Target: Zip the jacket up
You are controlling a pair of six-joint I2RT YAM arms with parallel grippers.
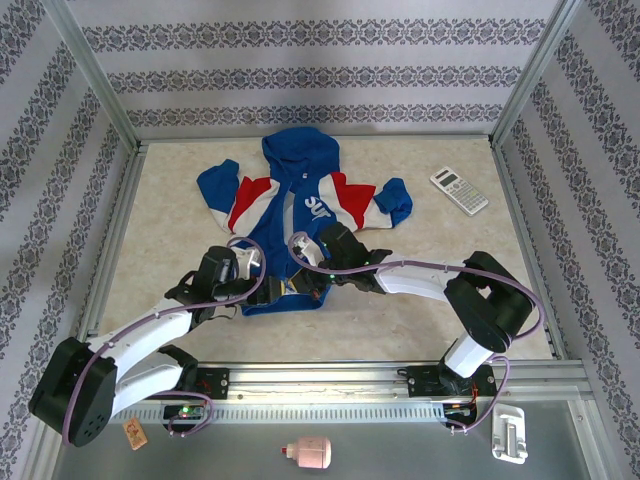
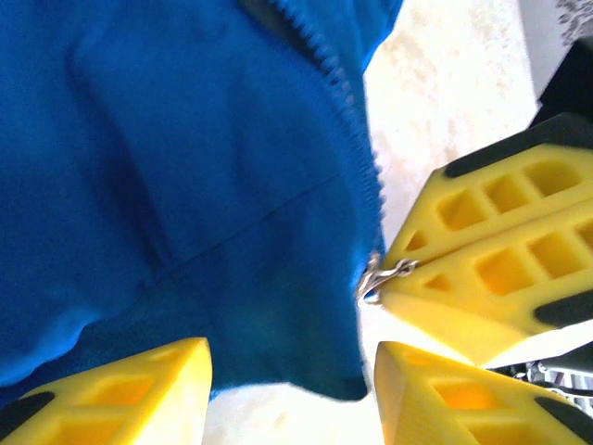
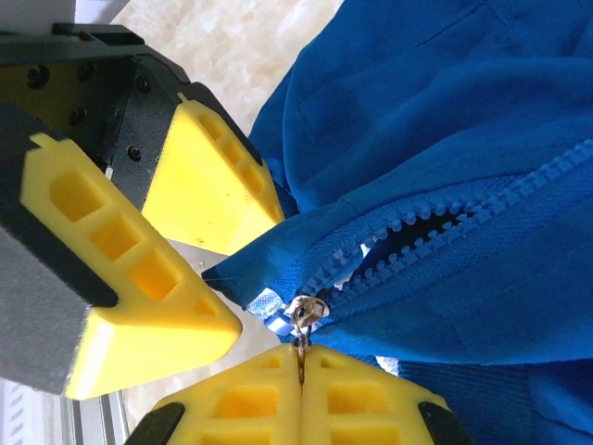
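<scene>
The blue jacket (image 1: 268, 232) with red and white chest panels lies flat mid-table, hood away from the arms. Its zipper is parted above the bottom hem, and the teeth (image 3: 435, 232) gape just past the slider (image 3: 309, 305). My right gripper (image 3: 301, 352) is shut on the metal zipper pull (image 3: 302, 326) at the hem; it is also at the hem from above (image 1: 312, 284). My left gripper (image 2: 292, 371) stands open astride the hem corner (image 2: 352, 375), fabric between its fingers (image 2: 139, 389). From the left wrist, the zipper pull (image 2: 384, 275) is pinched by the right gripper's fingers (image 2: 500, 241).
A white calculator (image 1: 459, 190) lies at the back right of the table. Metal frame posts and patterned walls ring the table. In front of the near rail sit a pink bottle (image 1: 308, 454) and a white clip-like part (image 1: 509, 433).
</scene>
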